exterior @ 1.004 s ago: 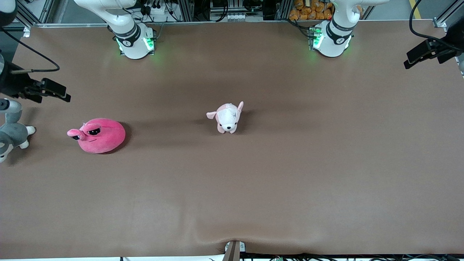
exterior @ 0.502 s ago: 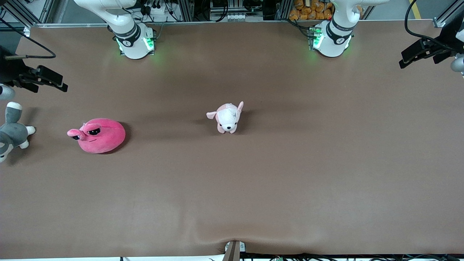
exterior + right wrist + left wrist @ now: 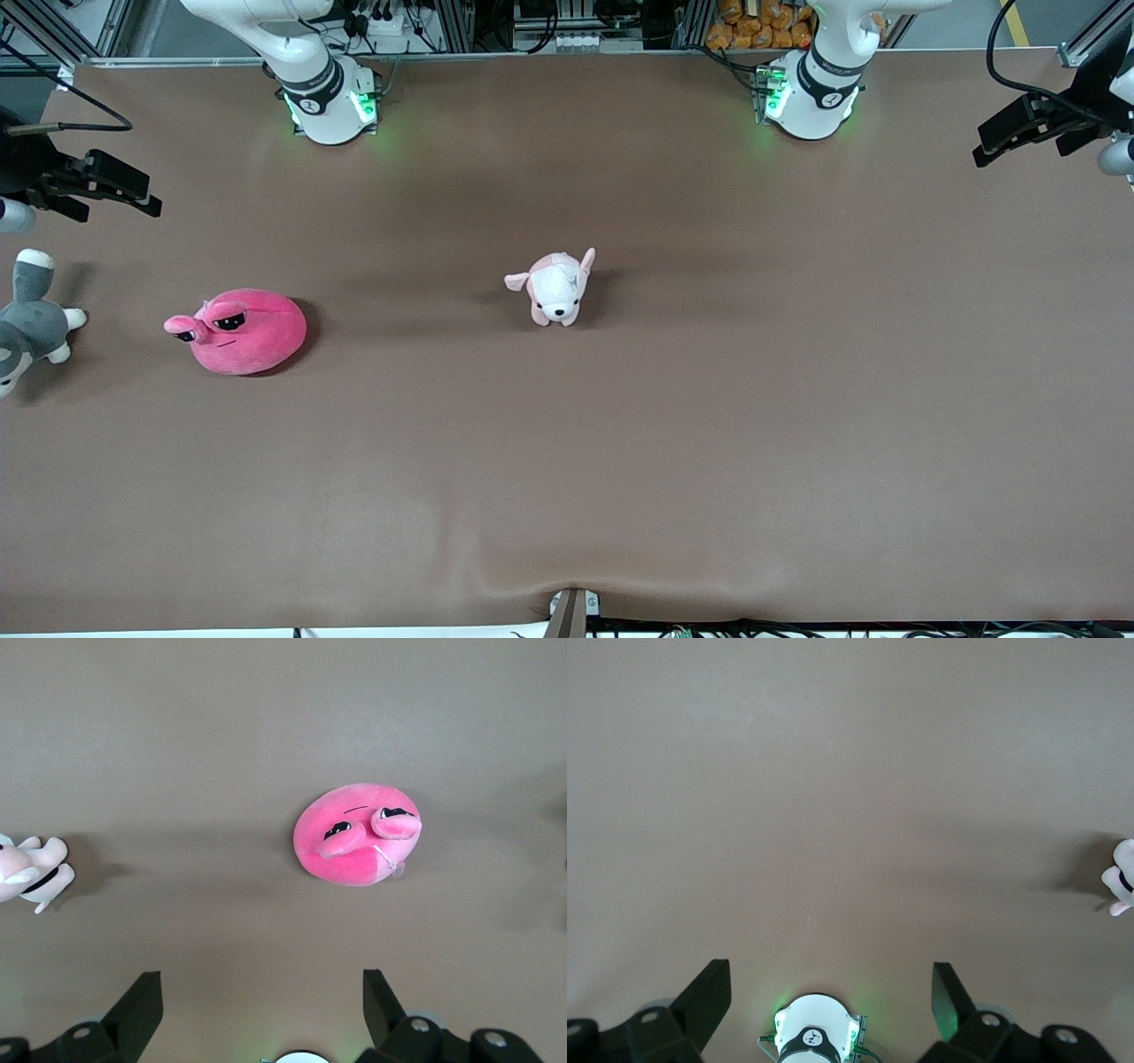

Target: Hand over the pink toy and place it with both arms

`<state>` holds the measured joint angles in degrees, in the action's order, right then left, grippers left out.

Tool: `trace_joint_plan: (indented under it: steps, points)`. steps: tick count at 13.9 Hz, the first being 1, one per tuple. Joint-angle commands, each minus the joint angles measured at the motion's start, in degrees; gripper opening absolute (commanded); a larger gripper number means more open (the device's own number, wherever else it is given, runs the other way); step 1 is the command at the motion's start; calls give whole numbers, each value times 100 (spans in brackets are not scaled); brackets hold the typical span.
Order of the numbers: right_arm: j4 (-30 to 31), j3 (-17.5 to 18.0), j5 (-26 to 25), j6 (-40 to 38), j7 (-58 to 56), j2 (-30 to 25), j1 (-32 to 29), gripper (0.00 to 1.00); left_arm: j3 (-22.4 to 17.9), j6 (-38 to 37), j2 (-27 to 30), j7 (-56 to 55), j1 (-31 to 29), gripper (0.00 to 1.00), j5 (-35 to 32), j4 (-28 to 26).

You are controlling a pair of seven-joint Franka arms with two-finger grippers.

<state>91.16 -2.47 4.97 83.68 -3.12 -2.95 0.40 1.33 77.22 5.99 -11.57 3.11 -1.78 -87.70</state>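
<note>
The pink toy (image 3: 237, 330) lies on the brown table toward the right arm's end, untouched, its eyes facing the front camera. It also shows in the right wrist view (image 3: 354, 835). My right gripper (image 3: 261, 1001) is open and empty, high over the table's end at the right arm's side (image 3: 89, 182), well apart from the toy. My left gripper (image 3: 830, 997) is open and empty, high over the table's other end (image 3: 1028, 128), with its own arm's base (image 3: 815, 1041) showing between the fingers.
A small pale pink-and-white puppy plush (image 3: 554, 285) stands mid-table; it shows at the edge of both wrist views (image 3: 31, 870) (image 3: 1123, 879). A grey-and-white plush (image 3: 27, 328) lies at the table's edge beside the pink toy. The brown table cover (image 3: 620, 461) is bare elsewhere.
The right hand has drawn back slightly toward the bases' side, uncovering a little more of the grey plush. The toys have not moved.
</note>
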Motion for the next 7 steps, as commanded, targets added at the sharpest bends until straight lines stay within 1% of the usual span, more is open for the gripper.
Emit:
trace_joint_plan:
  steps: [1, 5, 7]
  points:
    - [147, -17, -119, 0, -118, -170, 4, 100, 25, -67, 33, 24, -3, 100, -42, 68]
    - [156, -17, -285, -9, -118, -170, 4, 100, 34, -67, 33, 15, -3, 100, -42, 68]
    - [156, -17, -286, -9, -118, -162, 4, 100, 25, -76, 42, 15, -21, 100, -42, 68]
